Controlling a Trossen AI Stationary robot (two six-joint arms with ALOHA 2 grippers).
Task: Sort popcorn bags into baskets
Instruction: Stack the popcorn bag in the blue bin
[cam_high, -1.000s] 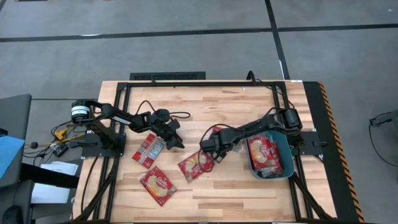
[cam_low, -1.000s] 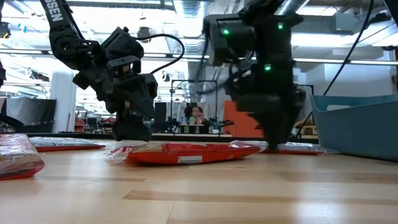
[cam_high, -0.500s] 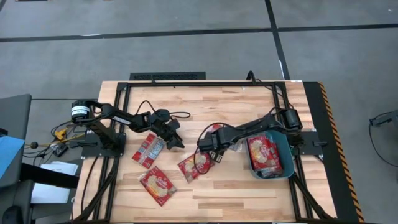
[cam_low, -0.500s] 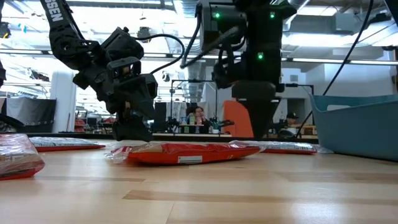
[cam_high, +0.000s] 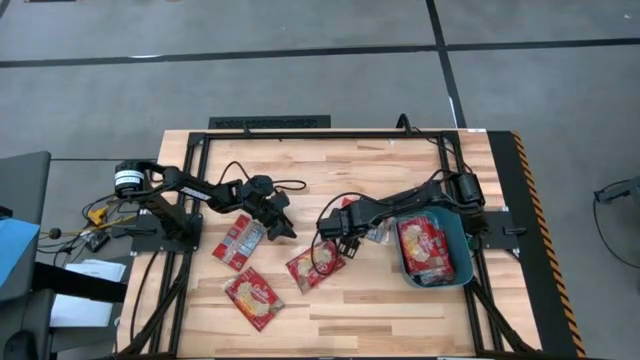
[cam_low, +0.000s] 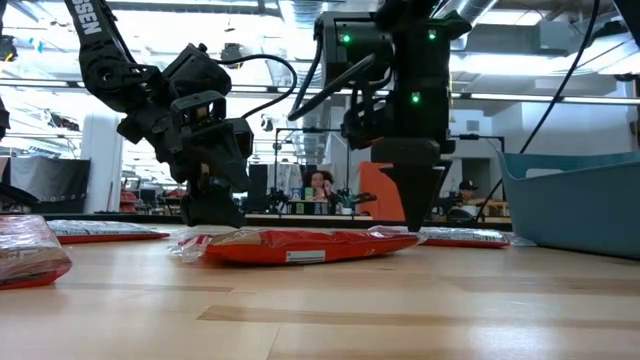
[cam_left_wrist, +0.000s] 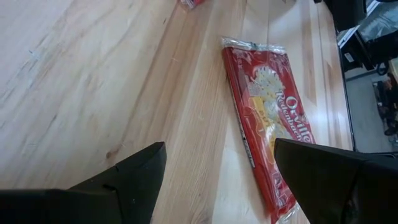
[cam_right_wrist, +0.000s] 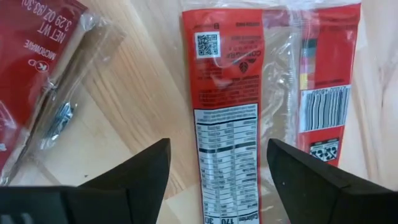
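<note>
Several red popcorn bags show in the high view. One bag (cam_high: 238, 242) lies flat beside my left gripper (cam_high: 283, 228), which is open; the left wrist view shows a face-up bag (cam_left_wrist: 267, 118) ahead of the gripper (cam_left_wrist: 219, 146). A middle bag (cam_high: 312, 268) lies face up. My right gripper (cam_high: 337, 248) is open just above the face-down bag beside the basket, one finger on either side (cam_right_wrist: 217, 146) of its label (cam_right_wrist: 229, 124). A fourth bag (cam_high: 253, 298) lies near the front edge. The teal basket (cam_high: 462, 245) holds more bags (cam_high: 425, 250).
Black frame rails run along the table's left and right sides and its far edge (cam_high: 320, 133). In the low view the basket wall (cam_low: 580, 205) stands at the right, and a bag (cam_low: 30, 250) lies close at the left. Bare wood lies toward the far edge.
My right gripper has moved a little toward the table's left and far edge, away from the basket, and now stands over the face-down bag beside the basket. The bag beside the basket has come into view behind it. My left arm has kept still.
</note>
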